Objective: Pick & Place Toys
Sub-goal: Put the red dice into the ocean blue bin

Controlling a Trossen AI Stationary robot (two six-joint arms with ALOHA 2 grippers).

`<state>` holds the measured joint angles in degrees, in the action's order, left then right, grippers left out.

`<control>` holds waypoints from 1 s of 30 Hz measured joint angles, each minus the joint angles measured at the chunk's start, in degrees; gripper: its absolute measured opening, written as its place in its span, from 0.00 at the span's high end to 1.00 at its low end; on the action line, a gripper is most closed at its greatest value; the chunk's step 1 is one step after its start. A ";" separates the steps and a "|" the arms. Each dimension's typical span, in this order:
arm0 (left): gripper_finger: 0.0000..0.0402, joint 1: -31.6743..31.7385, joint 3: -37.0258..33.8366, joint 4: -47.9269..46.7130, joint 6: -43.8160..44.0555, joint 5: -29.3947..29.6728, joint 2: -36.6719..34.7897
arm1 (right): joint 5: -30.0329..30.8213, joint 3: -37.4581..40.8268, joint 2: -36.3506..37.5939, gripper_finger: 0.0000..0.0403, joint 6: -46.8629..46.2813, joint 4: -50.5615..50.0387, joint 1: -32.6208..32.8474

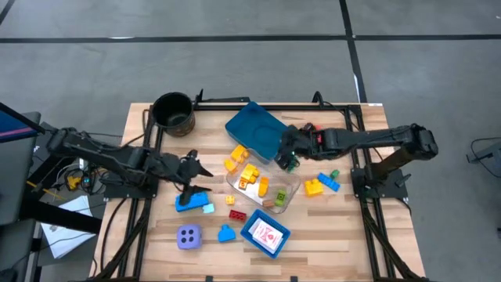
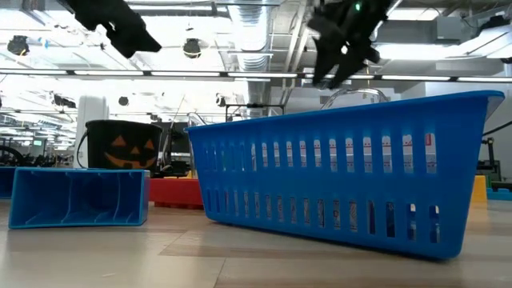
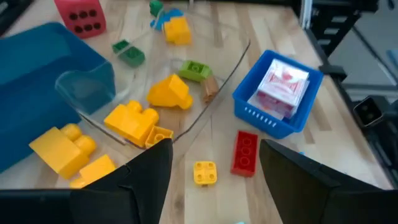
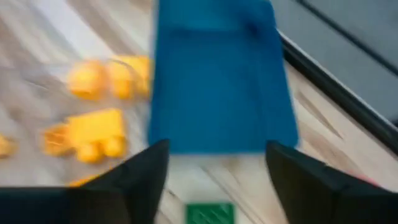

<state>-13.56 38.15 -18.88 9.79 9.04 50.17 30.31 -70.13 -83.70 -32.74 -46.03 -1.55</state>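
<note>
My left gripper (image 1: 192, 168) (image 3: 216, 146) hangs open above the table's left half, nothing between its fingers; a small yellow brick (image 3: 204, 172) and a red brick (image 3: 244, 152) lie on the wood just beyond it. My right gripper (image 1: 287, 157) (image 4: 217, 146) stands open at the near edge of the big blue tray (image 1: 254, 129). A green brick (image 4: 210, 213) shows between its fingers with room on both sides. Yellow bricks (image 1: 249, 176) lie in a clear tray (image 3: 230, 68). The lavender die (image 1: 188, 236) sits near the front, the red die (image 3: 79, 15) by the blue tray.
A small blue basket (image 1: 252, 227) with white red-printed cards (image 3: 283, 90) stands at the front centre. A dark round pot (image 1: 174, 112) is at the far left. Blue bricks (image 1: 194, 202) lie under my left arm; yellow, blue and green bricks (image 1: 322, 183) lie at the right.
</note>
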 joint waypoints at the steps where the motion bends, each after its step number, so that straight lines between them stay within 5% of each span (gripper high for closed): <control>1: 0.41 0.00 -0.33 0.65 0.25 -0.02 -0.83 | -0.76 0.00 0.00 0.27 -0.40 -1.82 -1.25; 6: 0.41 0.00 -2.19 2.87 0.93 -0.02 -4.03 | -6.26 -0.39 0.02 0.03 -0.49 -7.08 -7.24; 19: 0.41 0.02 -2.44 3.47 1.24 -0.04 -3.28 | -16.73 -2.67 0.00 0.02 6.45 -20.23 -28.58; 30: 0.41 0.02 -2.44 3.57 1.27 -0.07 -3.30 | -24.04 2.21 -0.02 0.01 10.29 -19.04 -35.38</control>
<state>-13.54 35.70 -15.31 11.06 8.97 46.87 6.27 -67.92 -83.72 -22.45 -65.08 -36.93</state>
